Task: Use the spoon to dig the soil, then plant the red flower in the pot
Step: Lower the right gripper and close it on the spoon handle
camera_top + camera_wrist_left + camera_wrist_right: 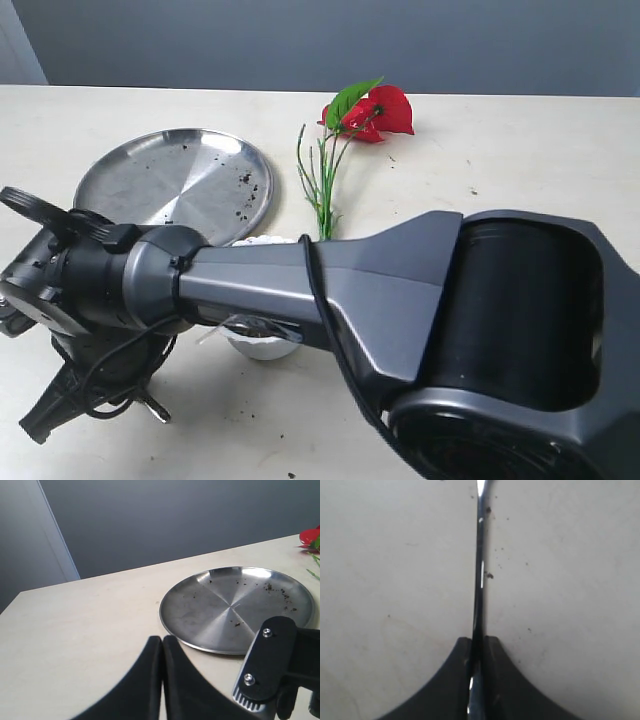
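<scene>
My right gripper (479,641) is shut on the spoon (480,570). Its thin shiny handle shows edge-on, running out from between the fingers over bare table, and its bowl is out of view. My left gripper (162,640) is shut with nothing in it, high over the table beside the steel plate. The red flower (378,108) lies on the table at the back, its green stems (322,185) pointing toward the pot. Only part of the white pot (262,346) shows beneath my right arm (330,285), which crosses the view. The soil in the pot is hidden.
A large round steel plate (175,180) with a few dark crumbs lies at the back left, also seen as the steel plate (235,607) in the left wrist view. Loose soil crumbs (490,575) dot the table under the spoon. The right arm blocks much of the front.
</scene>
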Available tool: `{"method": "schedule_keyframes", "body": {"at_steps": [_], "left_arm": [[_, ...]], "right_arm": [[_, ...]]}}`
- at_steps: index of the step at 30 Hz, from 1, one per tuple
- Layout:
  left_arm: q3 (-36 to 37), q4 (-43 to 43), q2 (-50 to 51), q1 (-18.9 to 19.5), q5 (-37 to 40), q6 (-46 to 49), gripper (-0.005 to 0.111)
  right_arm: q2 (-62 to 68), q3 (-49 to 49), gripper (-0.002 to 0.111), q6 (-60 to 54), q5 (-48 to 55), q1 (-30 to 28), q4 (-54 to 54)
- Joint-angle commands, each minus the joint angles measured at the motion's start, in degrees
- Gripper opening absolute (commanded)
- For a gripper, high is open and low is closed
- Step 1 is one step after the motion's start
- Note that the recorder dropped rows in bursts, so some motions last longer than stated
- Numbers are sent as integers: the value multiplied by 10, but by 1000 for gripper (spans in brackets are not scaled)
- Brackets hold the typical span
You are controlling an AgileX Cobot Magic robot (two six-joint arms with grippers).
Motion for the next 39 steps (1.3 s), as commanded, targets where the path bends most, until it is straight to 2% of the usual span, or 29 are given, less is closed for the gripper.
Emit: {"method": "schedule_keyframes", "body": {"at_steps": [1,18,23,28,31,34,36,39], "left_arm": [[1,1,-2,-1,-3,-3,0],[1,1,-2,-1,-3,-3,0],[1,1,-2,-1,-3,-3,0],[1,1,-2,-1,-4,-3,0],[1,1,-2,-1,-4,-3,0],[1,1,-2,-1,-4,-3,0],[1,1,-2,-1,-4,-3,0],[1,1,-2,-1,-4,-3,0]], "right_arm": [[-11,3,-1,-2,24,-1,-47],[-89,3,-1,-2,8,-2,-129],[-82,3,-1,-11,-19,-2,-84],[-63,3,-1,-102,-52,-2,14],[-49,3,10,-104,-47,-4,5],[-40,3,31,-102,-51,-11,10],[-38,3,40,-90,-57,-16,11],[-34,3,42,-87,-67,-24,13]]}}
